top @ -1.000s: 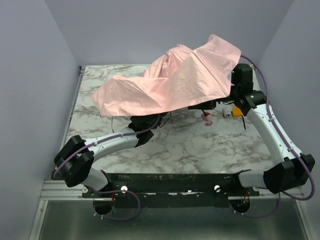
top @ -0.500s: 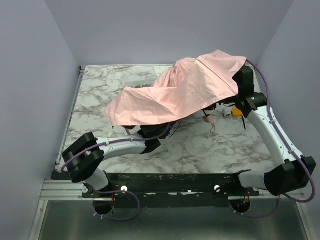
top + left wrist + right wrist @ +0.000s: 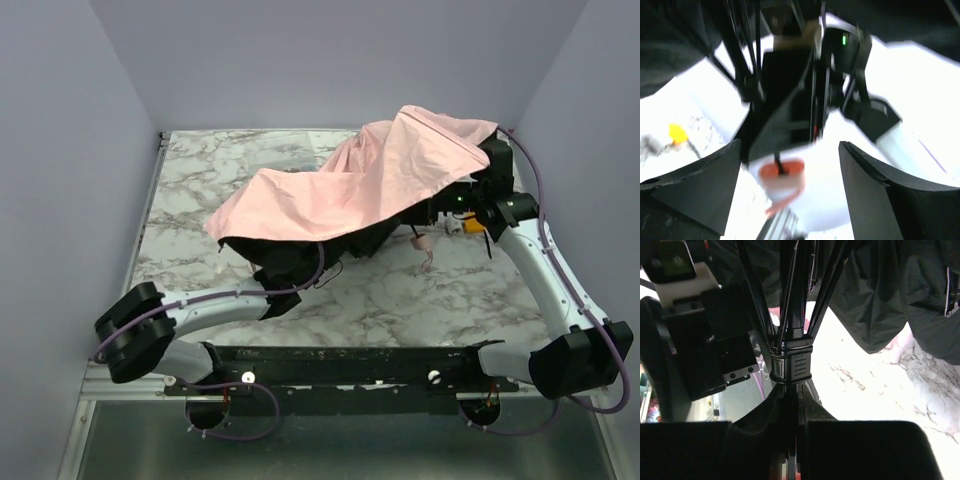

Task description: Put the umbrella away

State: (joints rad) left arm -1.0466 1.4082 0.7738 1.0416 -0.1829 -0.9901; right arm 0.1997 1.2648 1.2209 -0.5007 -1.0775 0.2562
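Over the last second the umbrella [image 3: 370, 180] has shifted only slightly. Its pink canopy is still spread across the middle of the table [image 3: 420, 300], and its dark underside and ribs are exposed along the near edge. The left arm [image 3: 200, 305] still reaches under the canopy, and the left jaws are seen spread apart with nothing between them. The right jaws are closed on the thin black shaft just below the runner [image 3: 792, 367], so the umbrella is held over the middle of the table. The canopy is judged not yet collapsed, so folding and stowing remain to be done.
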